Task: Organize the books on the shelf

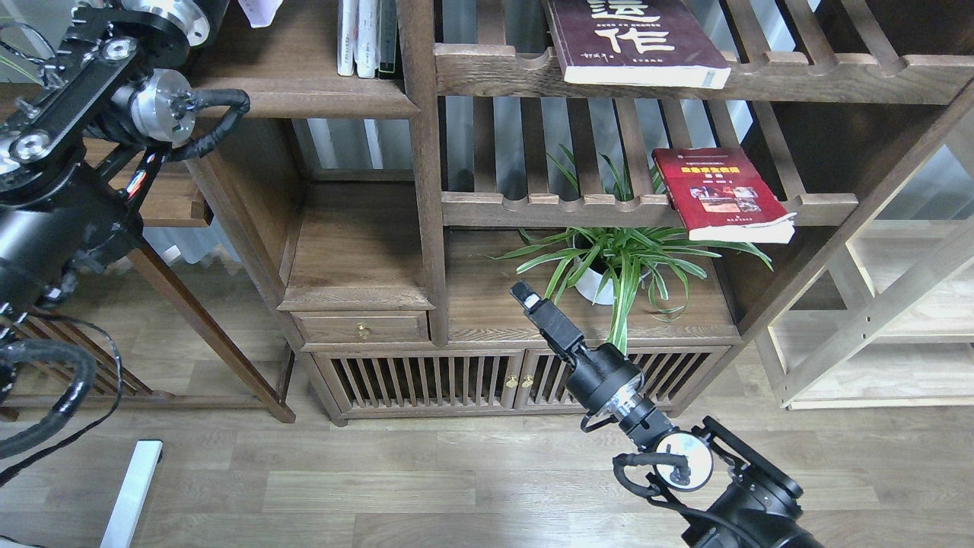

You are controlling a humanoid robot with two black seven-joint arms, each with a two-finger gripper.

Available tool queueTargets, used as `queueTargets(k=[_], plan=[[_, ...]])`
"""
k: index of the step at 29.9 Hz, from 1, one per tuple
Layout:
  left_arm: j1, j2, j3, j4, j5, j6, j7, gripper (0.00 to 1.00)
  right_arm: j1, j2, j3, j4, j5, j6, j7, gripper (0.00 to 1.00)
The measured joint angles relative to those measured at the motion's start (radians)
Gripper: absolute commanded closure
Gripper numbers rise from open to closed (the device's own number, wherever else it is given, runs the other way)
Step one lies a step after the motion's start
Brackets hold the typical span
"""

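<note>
The pale white-lavender book (259,9) shows only as a corner at the top edge, above the solid dark-brown shelf (297,103). My left arm rises past the shelf's left end and leaves the frame at the top, so its gripper is out of view. The maroon book (635,38) lies on the upper slatted rack. The red book (719,194) lies on the lower slatted rack, overhanging its front rail. My right gripper (525,295) hangs in front of the cabinet top, well below both books. It holds nothing, and its fingers cannot be told apart.
Slim white- and black-spined books (369,38) stand at the shelf's right end against the upright post. A potted spider plant (616,266) stands on the cabinet top just right of my right gripper. A lower side table (167,202) sits behind my left arm.
</note>
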Motion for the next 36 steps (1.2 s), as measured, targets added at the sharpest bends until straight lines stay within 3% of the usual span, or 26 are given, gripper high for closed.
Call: queueTargets(k=[6,26,36], plan=[[-0.015,-0.026,0.002,0.059,-0.001,-0.016,-0.003,1.00,0.000,0.000,0.001,0.001,0.000,0.000,0.000,0.01],[-0.021,-0.052,0.070,0.087,-0.010,-0.017,-0.005,0.99,-0.001,0.001,-0.001,0.007,0.001,0.000,0.000,0.01],[-0.015,-0.073,0.079,0.144,-0.015,-0.016,-0.055,0.99,-0.002,0.002,-0.002,0.008,0.001,0.000,0.000,0.01]])
